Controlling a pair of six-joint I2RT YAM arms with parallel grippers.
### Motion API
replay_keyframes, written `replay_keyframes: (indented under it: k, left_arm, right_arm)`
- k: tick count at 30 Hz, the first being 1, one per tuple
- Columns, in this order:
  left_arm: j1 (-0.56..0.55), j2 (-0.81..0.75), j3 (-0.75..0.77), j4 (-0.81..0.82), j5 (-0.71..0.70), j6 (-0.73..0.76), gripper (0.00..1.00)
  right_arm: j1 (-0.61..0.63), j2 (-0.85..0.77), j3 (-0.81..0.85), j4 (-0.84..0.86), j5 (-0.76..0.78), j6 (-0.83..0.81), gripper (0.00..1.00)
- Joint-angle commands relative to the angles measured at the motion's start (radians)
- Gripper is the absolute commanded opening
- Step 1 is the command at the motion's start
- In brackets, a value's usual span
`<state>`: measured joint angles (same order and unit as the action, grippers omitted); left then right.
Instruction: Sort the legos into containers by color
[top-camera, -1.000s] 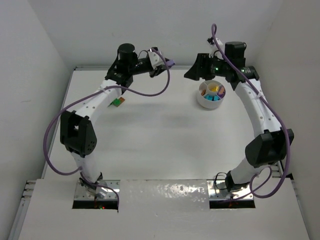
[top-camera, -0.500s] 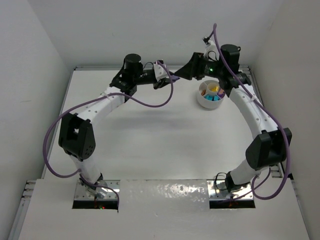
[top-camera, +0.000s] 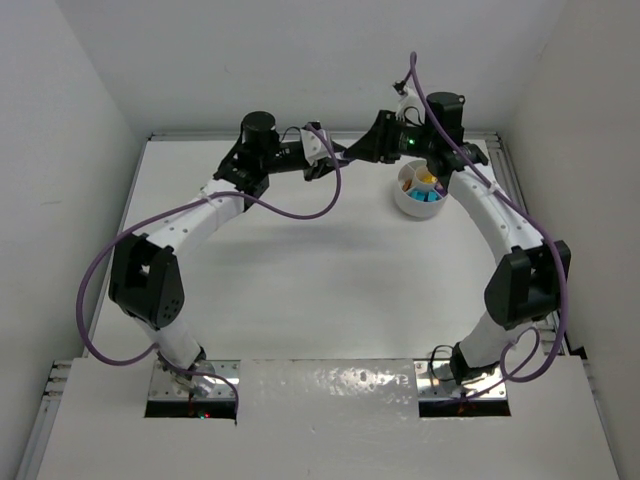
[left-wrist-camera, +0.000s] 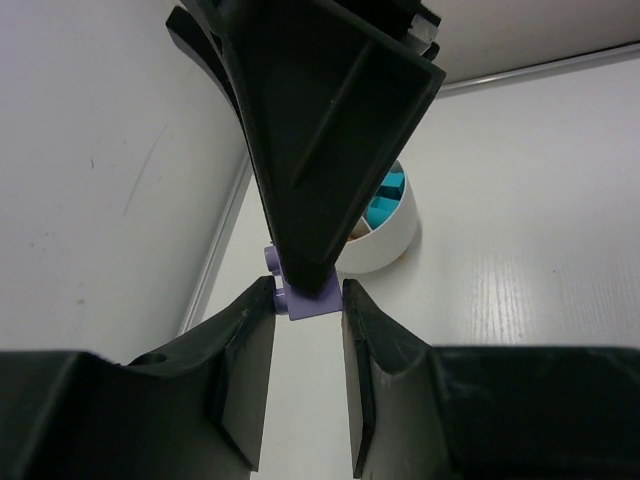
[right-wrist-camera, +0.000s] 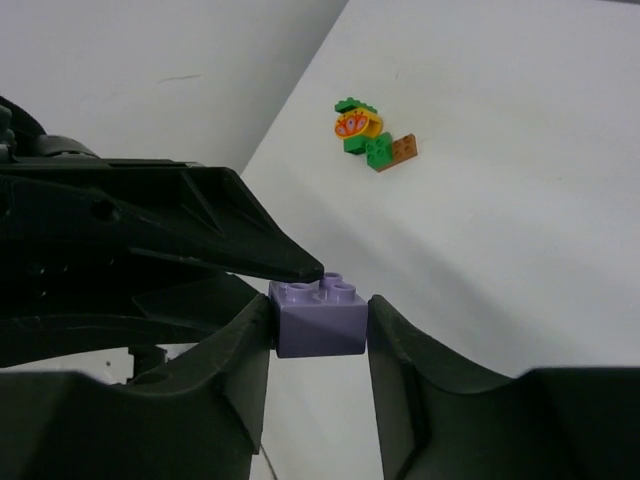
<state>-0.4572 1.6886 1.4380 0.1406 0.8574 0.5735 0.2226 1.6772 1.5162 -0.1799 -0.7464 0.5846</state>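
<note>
Two end effectors meet in mid-air over the far side of the tabletop (top-camera: 300, 270), with a single purple brick (right-wrist-camera: 320, 324) caught between them. The left end effector (left-wrist-camera: 308, 298) is clenched on the purple brick, one finger pressed to each side. The right end effector (right-wrist-camera: 320, 316) grasps the same brick from the opposite direction, its fingers flush against two faces and the studs facing up in the right wrist view. The brick hangs clear of the surface, to the left of the white dish (top-camera: 420, 208) as seen from above. That dish stands near the far right corner, holding teal bricks (top-camera: 422, 197) in a wedge compartment and a yellow brick (top-camera: 431, 179) in the round centre cup. Well apart, close to the tabletop's edge by a wall, green bricks (right-wrist-camera: 366, 148), an orange piece (right-wrist-camera: 352, 124) and a brown brick (right-wrist-camera: 405, 147) lie touching one another.
</note>
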Motion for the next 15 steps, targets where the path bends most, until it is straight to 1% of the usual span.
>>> replay_keyframes:
  k: [1, 3, 4, 6, 7, 9, 10, 11, 12, 13, 14, 15]
  left_arm:
    - [-0.008, -0.052, -0.002, 0.085, 0.046, -0.021, 0.0]
    - [-0.009, -0.052, -0.004, 0.1, 0.048, -0.027, 0.0]
    - [-0.009, -0.052, -0.005, 0.108, 0.045, -0.037, 0.0]
    - [-0.011, -0.052, -0.008, 0.126, 0.037, -0.047, 0.0]
    - [-0.011, -0.052, -0.01, 0.132, 0.026, -0.05, 0.0]
    - [-0.009, -0.052, -0.013, 0.134, 0.009, -0.052, 0.0]
    - [-0.011, -0.049, -0.013, 0.131, 0.002, -0.055, 0.14]
    - [-0.011, -0.047, -0.011, 0.128, -0.001, -0.06, 0.38]
    - [-0.011, -0.046, -0.008, 0.113, -0.003, -0.063, 0.94]
    - [-0.009, -0.046, -0.01, 0.102, -0.003, -0.064, 1.0]
    - [-0.011, -0.046, -0.01, 0.079, -0.003, -0.064, 1.0]
    - [-0.009, -0.044, -0.01, 0.067, -0.012, -0.067, 1.0]
  right_arm:
    - [0.015, 0.003, 0.032, 0.062, -0.021, 0.009, 0.39]
    - [0.018, 0.007, 0.029, 0.097, -0.06, 0.037, 0.29]
    - [0.017, 0.009, 0.029, 0.109, -0.076, 0.049, 0.17]
    - [0.018, 0.015, 0.036, 0.097, -0.096, 0.061, 0.06]
    - [0.018, 0.015, 0.044, 0.08, -0.097, 0.04, 0.0]
    - [0.018, 0.007, 0.053, 0.016, -0.079, 0.003, 0.0]
    - [0.018, 0.004, 0.059, -0.007, -0.065, -0.035, 0.0]
    - [0.018, -0.005, 0.065, -0.065, -0.045, -0.055, 0.0]
    - [0.012, -0.007, 0.088, -0.102, 0.016, -0.106, 0.0]
    - [0.009, -0.008, 0.102, -0.149, 0.056, -0.133, 0.0]
    - [0.001, -0.01, 0.116, -0.243, 0.103, -0.155, 0.0]
    - [-0.015, -0.016, 0.127, -0.281, 0.155, -0.175, 0.0]
